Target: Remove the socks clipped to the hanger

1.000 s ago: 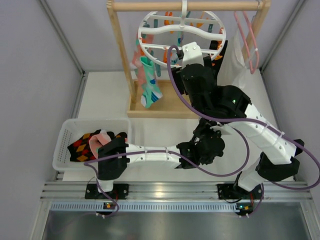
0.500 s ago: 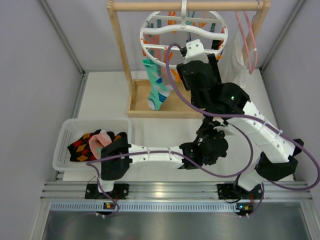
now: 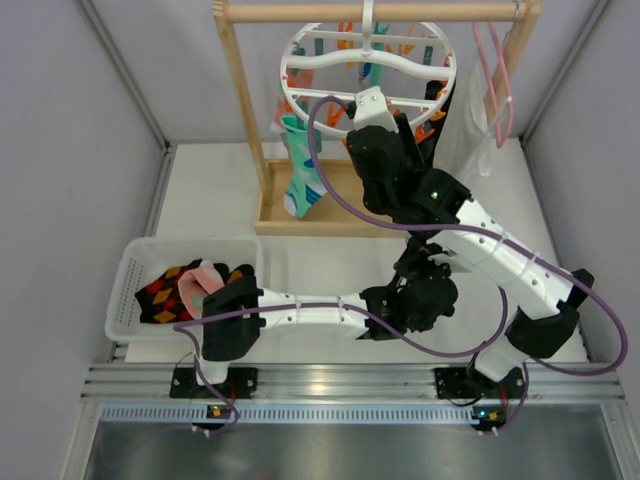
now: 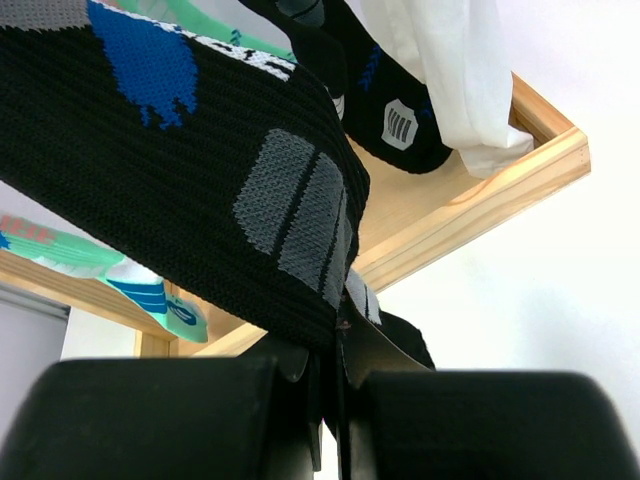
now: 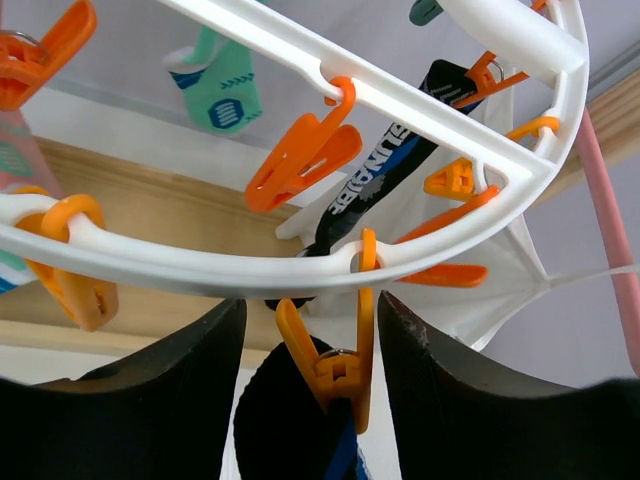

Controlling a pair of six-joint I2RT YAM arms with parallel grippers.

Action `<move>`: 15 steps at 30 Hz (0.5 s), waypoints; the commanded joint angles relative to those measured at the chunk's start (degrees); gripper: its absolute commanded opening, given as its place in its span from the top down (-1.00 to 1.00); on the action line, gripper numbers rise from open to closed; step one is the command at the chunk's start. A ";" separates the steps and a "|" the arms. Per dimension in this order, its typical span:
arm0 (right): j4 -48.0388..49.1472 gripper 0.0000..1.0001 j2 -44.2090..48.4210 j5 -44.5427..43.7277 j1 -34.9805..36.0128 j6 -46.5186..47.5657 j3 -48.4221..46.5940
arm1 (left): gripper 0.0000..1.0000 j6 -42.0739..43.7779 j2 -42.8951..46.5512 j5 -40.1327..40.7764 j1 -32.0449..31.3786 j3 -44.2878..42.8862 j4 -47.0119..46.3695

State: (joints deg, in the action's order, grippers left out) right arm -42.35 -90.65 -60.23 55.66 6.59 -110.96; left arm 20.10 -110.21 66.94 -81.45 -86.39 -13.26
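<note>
my left pincer [image 4: 330, 345] is clamped on the lower end of a black sock [image 4: 200, 170], whose length slants up from it toward the hanger [image 3: 300, 50] at the far side. my right pincer [image 5: 310, 320] stands apart, astride the orange clip [image 5: 335, 375] that bites the sock's upper end at the ring's near edge.

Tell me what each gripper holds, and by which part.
Left gripper pinches the black sock by its lower edge. Right gripper holds nothing, straddling an orange clip.
</note>
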 commanded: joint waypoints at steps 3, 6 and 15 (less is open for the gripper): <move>8.77 0.01 0.92 -2.70 -1.08 2.46 2.32 | 1.00 0.12 0.61 -0.75 -1.08 -1.59 -0.72; 11.05 0.10 0.92 -3.40 -1.17 3.95 3.11 | 1.00 0.12 0.53 -0.84 -1.08 -1.68 -0.63; 12.91 0.65 1.79 -2.10 -1.17 4.84 4.87 | 1.00 -2.16 2.54 -1.89 -1.08 0.16 -0.54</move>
State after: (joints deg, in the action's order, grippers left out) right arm -33.04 -90.54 -62.67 54.94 11.16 -106.80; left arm 19.44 -110.21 66.28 -81.62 -86.37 -13.06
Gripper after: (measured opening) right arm 0.226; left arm 0.034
